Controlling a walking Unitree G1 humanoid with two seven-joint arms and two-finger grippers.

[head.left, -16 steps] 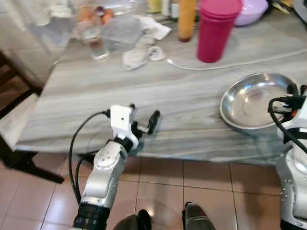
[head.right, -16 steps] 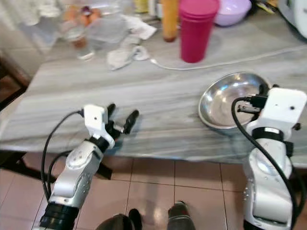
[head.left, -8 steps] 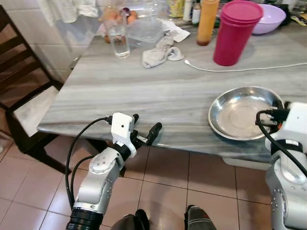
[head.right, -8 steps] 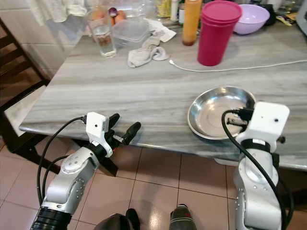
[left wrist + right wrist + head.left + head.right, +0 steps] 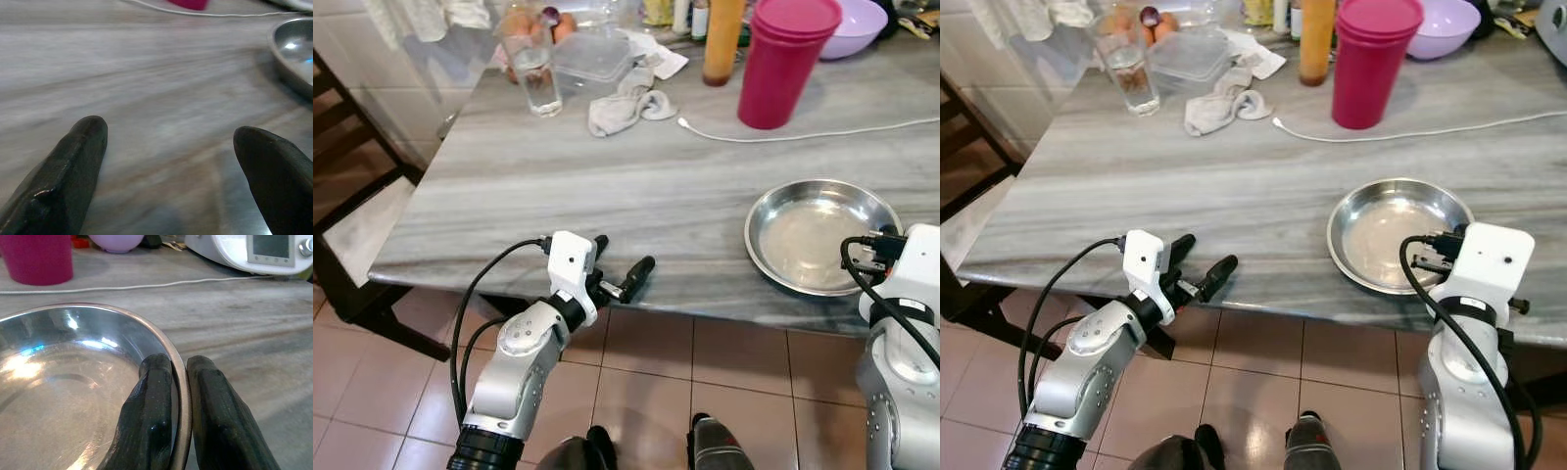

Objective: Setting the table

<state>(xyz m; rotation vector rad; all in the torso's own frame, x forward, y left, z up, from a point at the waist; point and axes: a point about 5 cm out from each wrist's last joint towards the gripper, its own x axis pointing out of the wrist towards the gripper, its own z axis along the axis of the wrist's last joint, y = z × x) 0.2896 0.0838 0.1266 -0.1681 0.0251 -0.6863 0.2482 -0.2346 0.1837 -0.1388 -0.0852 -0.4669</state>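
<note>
My right claw [image 5: 178,382] pinches the rim of the steel plate [image 5: 818,230] at the table's [image 5: 607,186] near right; my left claw [image 5: 619,266] hangs open, empty. Setting has barely begun, I judge.

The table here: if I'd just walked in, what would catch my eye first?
Probably the shiny steel plate near the front edge of the grey marble table, its rim pinched by the right gripper. Next, the tall magenta tumbler at the back, with a white cable running beside it. The left gripper hovers open over the table's front edge.
</note>
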